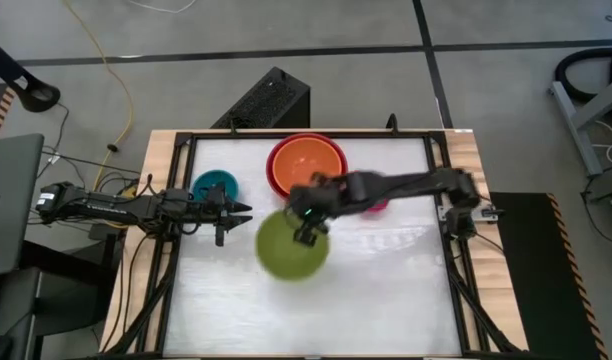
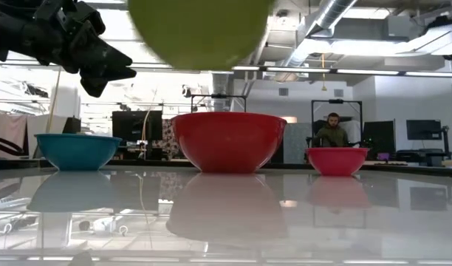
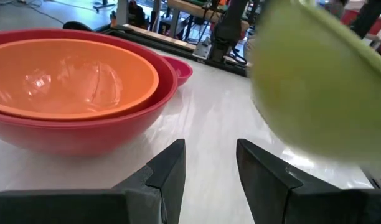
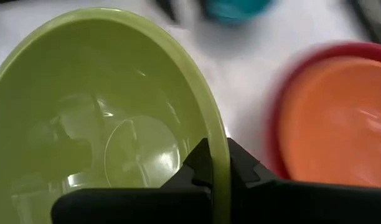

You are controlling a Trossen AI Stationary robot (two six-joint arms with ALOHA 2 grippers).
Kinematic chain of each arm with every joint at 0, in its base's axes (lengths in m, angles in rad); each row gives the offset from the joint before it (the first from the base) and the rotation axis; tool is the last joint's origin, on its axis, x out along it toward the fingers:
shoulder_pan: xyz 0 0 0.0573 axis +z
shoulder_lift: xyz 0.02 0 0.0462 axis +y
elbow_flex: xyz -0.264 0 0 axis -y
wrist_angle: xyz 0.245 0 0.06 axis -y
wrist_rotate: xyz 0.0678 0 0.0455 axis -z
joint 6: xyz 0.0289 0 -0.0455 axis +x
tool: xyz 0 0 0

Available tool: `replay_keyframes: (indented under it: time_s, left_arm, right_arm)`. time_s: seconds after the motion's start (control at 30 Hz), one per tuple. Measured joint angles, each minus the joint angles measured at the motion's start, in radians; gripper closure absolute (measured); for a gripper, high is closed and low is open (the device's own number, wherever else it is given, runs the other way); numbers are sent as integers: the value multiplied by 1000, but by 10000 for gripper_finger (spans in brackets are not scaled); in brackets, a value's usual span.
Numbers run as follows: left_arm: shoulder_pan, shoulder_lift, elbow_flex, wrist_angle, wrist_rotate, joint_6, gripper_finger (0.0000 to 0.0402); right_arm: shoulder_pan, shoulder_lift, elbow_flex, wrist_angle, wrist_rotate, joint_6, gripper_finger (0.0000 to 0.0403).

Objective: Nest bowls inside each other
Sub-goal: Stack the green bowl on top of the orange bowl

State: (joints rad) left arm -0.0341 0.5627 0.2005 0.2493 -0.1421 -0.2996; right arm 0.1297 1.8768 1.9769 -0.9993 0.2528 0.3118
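My right gripper (image 4: 220, 167) is shut on the rim of the lime green bowl (image 1: 291, 248), which hangs above the middle of the table, high in the low view (image 2: 200, 29). The orange bowl (image 1: 306, 160) sits nested in the red bowl (image 1: 274, 172) at the far middle. Near the far left stands the teal bowl (image 1: 214, 183). The magenta bowl (image 2: 337, 160) stands right of the red one, mostly hidden under my right arm in the high view. My left gripper (image 3: 209, 168) hovers open at the table's left, beside the teal bowl. My right gripper pinches the green bowl's rim (image 4: 223, 146), one finger inside the bowl (image 4: 200, 165) and one outside (image 4: 241, 165). The fingers slant down onto the rim's far right part (image 1: 308, 232). The bowl is lifted clear of the table, mouth up and somewhat tilted.
A black frame (image 1: 441, 200) borders the white table top. Bare table lies in front of the bowls toward the near edge. In the room behind the table a person sits at a desk (image 2: 331, 131).
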Motion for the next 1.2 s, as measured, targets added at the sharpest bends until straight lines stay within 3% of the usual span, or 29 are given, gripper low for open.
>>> replay_keyframes:
  time_s: [0.23, 0.4, 0.57, 1.2]
  left_arm:
    - [0, 0, 0, 1, -1, 0, 269]
    - [0, 0, 0, 3, -2, -8, 269]
    - [0, 0, 0, 4, -3, -19, 269]
    - [0, 0, 0, 3, -4, -11, 269]
  right_arm:
    - [-223, -319, -295, 151, 90, 75, 381]
    - [-444, -398, -520, 361, -36, 138, 381]
    - [-563, -345, -596, 440, -153, 163, 381]
    - [-615, -97, -594, 558, -190, 188, 381]
